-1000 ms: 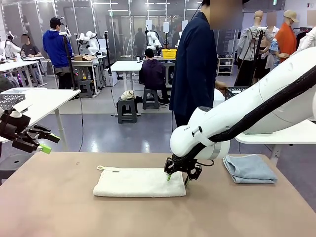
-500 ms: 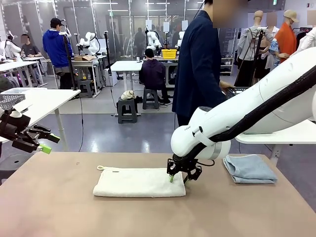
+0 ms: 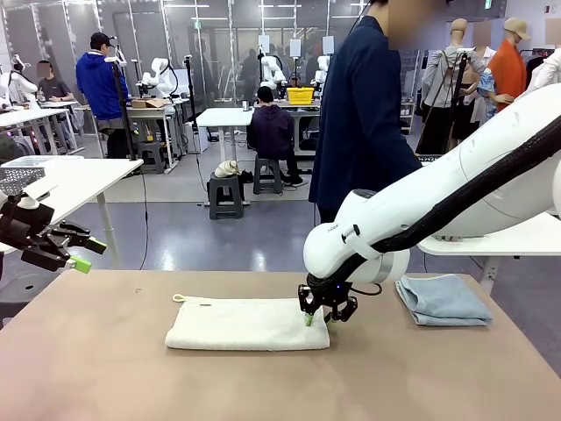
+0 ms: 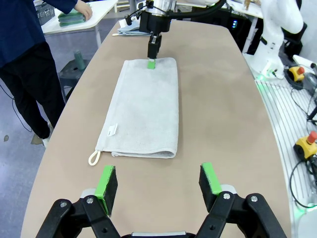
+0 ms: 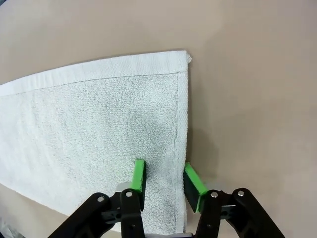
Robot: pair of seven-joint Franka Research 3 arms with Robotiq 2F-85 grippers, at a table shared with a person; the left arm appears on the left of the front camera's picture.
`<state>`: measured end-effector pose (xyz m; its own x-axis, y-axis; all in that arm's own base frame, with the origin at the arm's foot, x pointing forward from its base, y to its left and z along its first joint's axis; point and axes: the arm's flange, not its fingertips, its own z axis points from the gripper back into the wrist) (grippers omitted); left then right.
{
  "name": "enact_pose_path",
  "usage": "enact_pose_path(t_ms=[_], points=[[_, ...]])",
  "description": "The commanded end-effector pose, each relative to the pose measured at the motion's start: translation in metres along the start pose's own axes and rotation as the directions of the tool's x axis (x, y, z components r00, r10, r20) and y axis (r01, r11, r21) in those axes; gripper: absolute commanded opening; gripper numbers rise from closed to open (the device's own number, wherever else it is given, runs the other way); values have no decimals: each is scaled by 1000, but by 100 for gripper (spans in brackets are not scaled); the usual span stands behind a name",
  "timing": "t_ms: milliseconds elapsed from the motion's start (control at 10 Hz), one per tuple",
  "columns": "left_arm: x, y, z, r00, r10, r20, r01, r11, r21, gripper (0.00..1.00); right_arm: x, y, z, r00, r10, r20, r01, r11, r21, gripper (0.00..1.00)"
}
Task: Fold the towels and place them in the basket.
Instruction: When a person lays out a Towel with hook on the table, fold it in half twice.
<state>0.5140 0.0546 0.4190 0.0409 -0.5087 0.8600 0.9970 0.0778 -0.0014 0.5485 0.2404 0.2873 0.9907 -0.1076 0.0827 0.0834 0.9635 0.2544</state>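
Left gripper at the bottom edge, green pads spread wide over bare tan table. Beyond, cream-white towel folded flat, corner loop nearest. Right gripper down on its far end; person's hand on green cloth

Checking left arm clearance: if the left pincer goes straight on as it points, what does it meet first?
Probably the cream towel, at its looped near end; the open left pincer points along the table toward it, though depth is unclear.
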Motion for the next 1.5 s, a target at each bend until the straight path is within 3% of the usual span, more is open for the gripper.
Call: enact_pose_path(t_ms=[0,100,200,300,600,800,1000,1400], points=[[1,-1,1,1000,-9,-4,9,1000,-5,85,-2,7,-2,1000,-28,-9,27,999,-37,20],[1,-1,1,1000,-9,-4,9,1000,-5,85,-5,11,1,1000,-22,-8,22,998,-56,0],[1,-1,1,1000,-9,-4,9,1000,-5,85,-6,17,6,1000,-24,-4,24,996,-87,5],[1,-1,1,1000,-9,-4,9,1000,-5,85,-6,20,8,1000,-24,-10,23,995,-96,0],[1,-1,1,1000,-9,-4,9,1000,-5,85,-5,23,7,999,-24,-25,21,993,-113,0],[1,-1,1,1000,-9,-4,9,1000,-5,85,-3,18,15,999,44,-17,-45,995,-90,0],[1,-1,1,1000,-9,-4,9,1000,-5,85,2,4,32,993,119,3,-119,992,-53,0],[1,-1,1,1000,-9,-4,9,1000,-5,85,7,-3,71,991,135,19,-132,987,-95,0]])
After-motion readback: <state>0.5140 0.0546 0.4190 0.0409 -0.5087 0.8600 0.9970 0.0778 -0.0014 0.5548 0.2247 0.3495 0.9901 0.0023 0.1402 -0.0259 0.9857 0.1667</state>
